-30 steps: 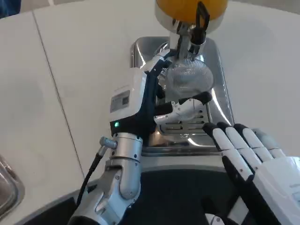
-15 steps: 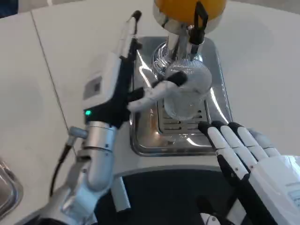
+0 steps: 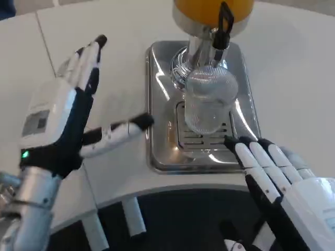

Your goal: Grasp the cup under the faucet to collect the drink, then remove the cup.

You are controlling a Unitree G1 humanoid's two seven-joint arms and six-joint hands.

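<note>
A clear ribbed cup (image 3: 209,104) stands upright on the slotted grate of the steel drip tray (image 3: 157,104), right below the black faucet lever (image 3: 225,23) of the orange drink dispenser (image 3: 212,10). The cup looks empty. My left hand (image 3: 70,110) is well left of the tray over the white table, fingers spread wide and thumb pointing toward the tray, holding nothing. My right hand (image 3: 275,178) lies at the tray's front right corner, fingers straight and together, clear of the cup.
The white table (image 3: 104,31) stretches left and behind the tray. A seam (image 3: 55,73) runs down its left part. The table's front edge curves just below the tray, with dark floor beyond.
My left hand let go of the cup and swung away left, off the tray, opening its fingers. The cup stays under the faucet. The right hand barely moved.
</note>
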